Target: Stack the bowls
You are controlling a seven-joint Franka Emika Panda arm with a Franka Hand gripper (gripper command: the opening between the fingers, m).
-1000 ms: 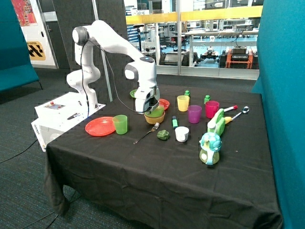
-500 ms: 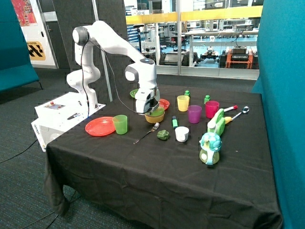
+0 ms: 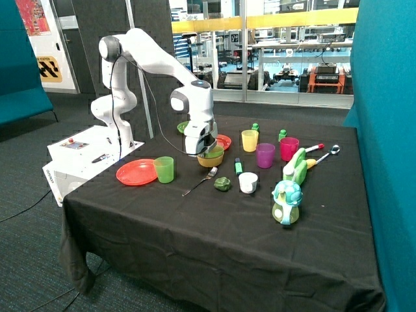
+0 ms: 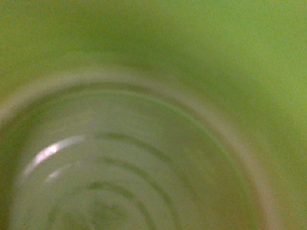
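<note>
The light green bowl [image 3: 214, 153] sits nested in the yellow bowl [image 3: 211, 160] near the middle of the black table. My gripper [image 3: 207, 150] is down at the light green bowl's rim and is opening. In the wrist view the light green bowl's inside [image 4: 153, 115] fills the whole picture, and my fingers do not show there. The purple bowl is not in view.
A red plate [image 3: 135, 172] and a green cup [image 3: 164, 169] stand near the table's robot-side edge. A fork [image 3: 200, 181] and a small green toy [image 3: 222, 184] lie in front of the bowls. Yellow [image 3: 249, 140], purple [image 3: 265, 155] and pink [image 3: 288, 148] cups stand behind.
My gripper has come down a little with the light green bowl, which now sits lower inside the yellow bowl.
</note>
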